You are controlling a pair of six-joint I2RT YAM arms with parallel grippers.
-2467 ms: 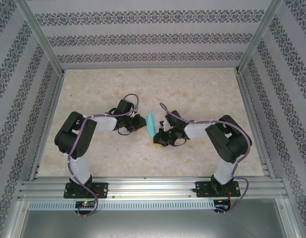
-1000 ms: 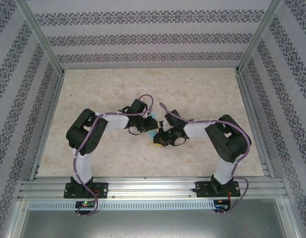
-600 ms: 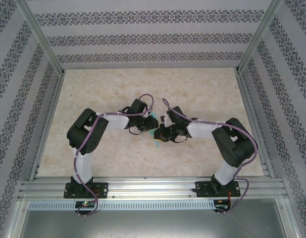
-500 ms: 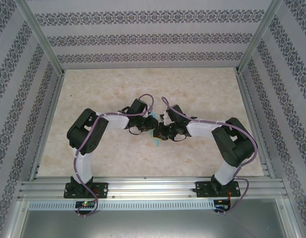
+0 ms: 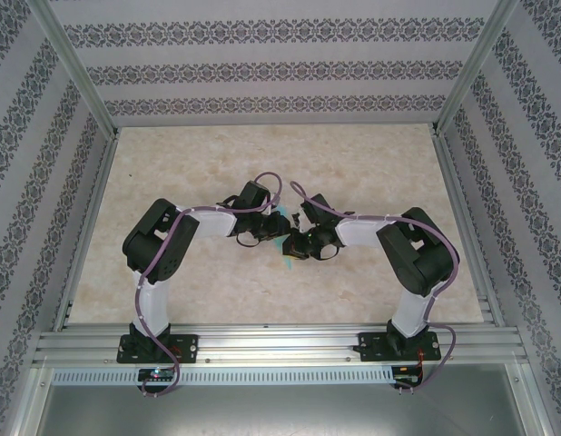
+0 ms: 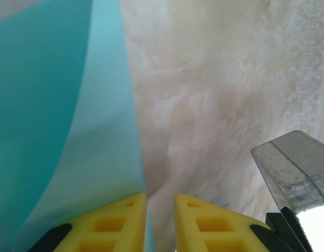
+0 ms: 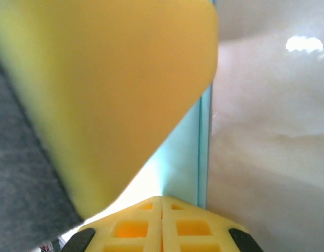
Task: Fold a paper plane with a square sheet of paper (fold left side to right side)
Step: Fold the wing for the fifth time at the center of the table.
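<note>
Now the left gripper [image 6: 160, 223], which stood just to one side of the paper [image 6: 57, 131] moments ago, sits close against it, tip to tip with the right gripper [image 7: 162, 219], whose elbow has drawn inward. The right gripper's fingers are pressed together, pressing on the turquoise sheet that rises just beyond their seam. The left fingers stand slightly apart with the paper's edge running into the gap; whether they bite it cannot be told. From above, both grippers cover nearly all the paper. A blurred yellow mass [image 7: 109, 84] up-left of the right gripper is the left gripper's finger.
</note>
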